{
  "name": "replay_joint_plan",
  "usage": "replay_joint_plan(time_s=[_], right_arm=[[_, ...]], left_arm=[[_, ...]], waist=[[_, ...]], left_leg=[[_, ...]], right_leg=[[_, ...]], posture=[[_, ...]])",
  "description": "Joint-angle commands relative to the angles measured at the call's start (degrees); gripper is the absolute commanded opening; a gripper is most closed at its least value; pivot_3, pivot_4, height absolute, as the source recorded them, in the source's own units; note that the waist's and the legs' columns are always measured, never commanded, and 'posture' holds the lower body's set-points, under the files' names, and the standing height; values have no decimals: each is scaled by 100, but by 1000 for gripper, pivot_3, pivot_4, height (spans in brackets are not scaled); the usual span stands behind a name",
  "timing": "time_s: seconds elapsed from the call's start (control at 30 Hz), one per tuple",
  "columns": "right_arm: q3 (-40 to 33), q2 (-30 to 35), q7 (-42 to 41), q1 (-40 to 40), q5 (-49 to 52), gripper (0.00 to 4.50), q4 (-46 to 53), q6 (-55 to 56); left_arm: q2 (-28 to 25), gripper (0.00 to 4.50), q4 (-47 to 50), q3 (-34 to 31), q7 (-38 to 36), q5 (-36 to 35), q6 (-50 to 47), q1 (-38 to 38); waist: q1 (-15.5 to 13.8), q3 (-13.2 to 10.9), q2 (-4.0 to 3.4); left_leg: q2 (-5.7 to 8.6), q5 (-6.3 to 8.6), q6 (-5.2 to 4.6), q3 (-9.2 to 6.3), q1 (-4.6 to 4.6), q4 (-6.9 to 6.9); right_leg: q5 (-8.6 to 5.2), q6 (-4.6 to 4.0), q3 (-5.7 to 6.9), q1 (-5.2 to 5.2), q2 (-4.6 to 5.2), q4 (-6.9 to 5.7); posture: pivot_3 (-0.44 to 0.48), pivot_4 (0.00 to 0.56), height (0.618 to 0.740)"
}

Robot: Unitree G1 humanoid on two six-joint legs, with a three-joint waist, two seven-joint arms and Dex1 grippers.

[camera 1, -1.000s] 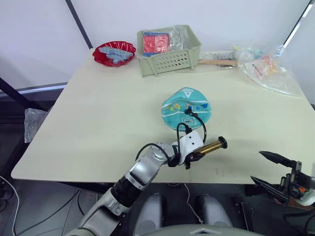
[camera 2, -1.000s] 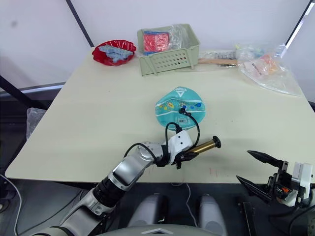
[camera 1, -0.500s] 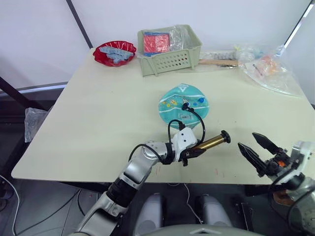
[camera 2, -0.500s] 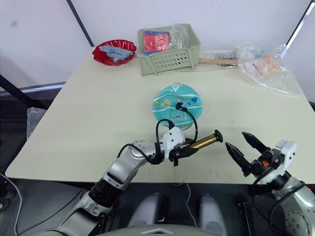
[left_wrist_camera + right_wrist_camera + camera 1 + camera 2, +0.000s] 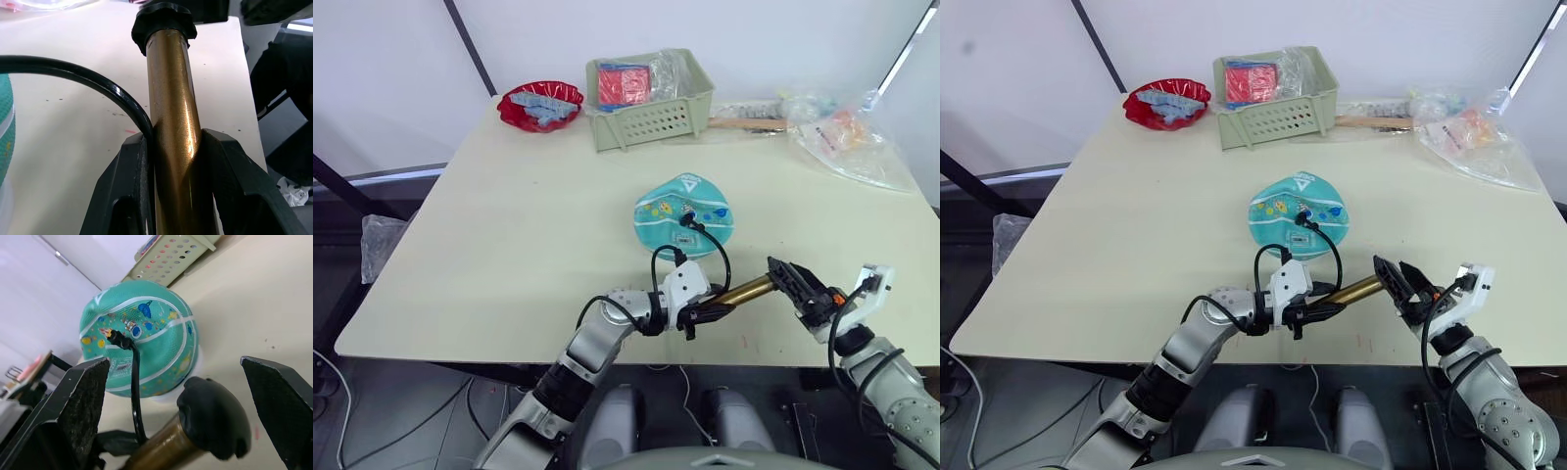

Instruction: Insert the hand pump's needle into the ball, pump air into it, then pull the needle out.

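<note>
Left gripper (image 5: 173, 156) is clamping the hand pump (image 5: 744, 290) barrel; right gripper (image 5: 188, 396) is hanging wide open around its handle (image 5: 212, 423), ball (image 5: 685, 215) just beyond.

Open right claw (image 5: 176, 396) straddles pump handle (image 5: 210, 416) unobstructed.

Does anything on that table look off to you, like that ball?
Yes: the teal ball looks flattened and sagging rather than round, so it seems underinflated. That fits the scene, since the hand pump's black hose already runs into its top. Crumpled plastic bags lie loosely at the table's far corner; nothing looks spilled or broken.
</note>
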State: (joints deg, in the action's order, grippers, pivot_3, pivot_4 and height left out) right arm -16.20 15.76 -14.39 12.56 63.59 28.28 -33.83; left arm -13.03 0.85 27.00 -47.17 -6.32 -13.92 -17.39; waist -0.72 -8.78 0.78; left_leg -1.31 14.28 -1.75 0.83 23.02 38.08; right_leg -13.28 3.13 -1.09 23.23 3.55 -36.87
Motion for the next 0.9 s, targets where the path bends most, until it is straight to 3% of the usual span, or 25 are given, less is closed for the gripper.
replay_joint_plan(time_s=[0.03, 0.47, 0.9], right_arm=[[-158, -165, 506, -131, 636, 4500, 56, -124], [-154, -445, 1245, -173, 1602, 4500, -23, -145], [-84, -400, 1100, -226, 1898, 4500, 48, -99]], left_arm=[[131, 1266, 89, -78, -71, -135, 320, -2], [339, 1266, -54, -212, -14, -206, 576, 22], [378, 1266, -99, -193, -87, -158, 559, 62]], waist=[[1, 0, 0], [7, 0, -1], [10, 1, -3]], left_leg=[[0, 0, 0, 0, 0, 0], [0, 2, -3, 1, 11, 0], [0, 2, -4, 0, 33, 1]], right_leg=[[0, 0, 0, 0, 0, 0], [0, 1, -1, 9, -1, 1], [0, 0, 1, 27, -2, 1]], posture=[[0, 150, 738], [0, 150, 738], [0, 150, 738]])
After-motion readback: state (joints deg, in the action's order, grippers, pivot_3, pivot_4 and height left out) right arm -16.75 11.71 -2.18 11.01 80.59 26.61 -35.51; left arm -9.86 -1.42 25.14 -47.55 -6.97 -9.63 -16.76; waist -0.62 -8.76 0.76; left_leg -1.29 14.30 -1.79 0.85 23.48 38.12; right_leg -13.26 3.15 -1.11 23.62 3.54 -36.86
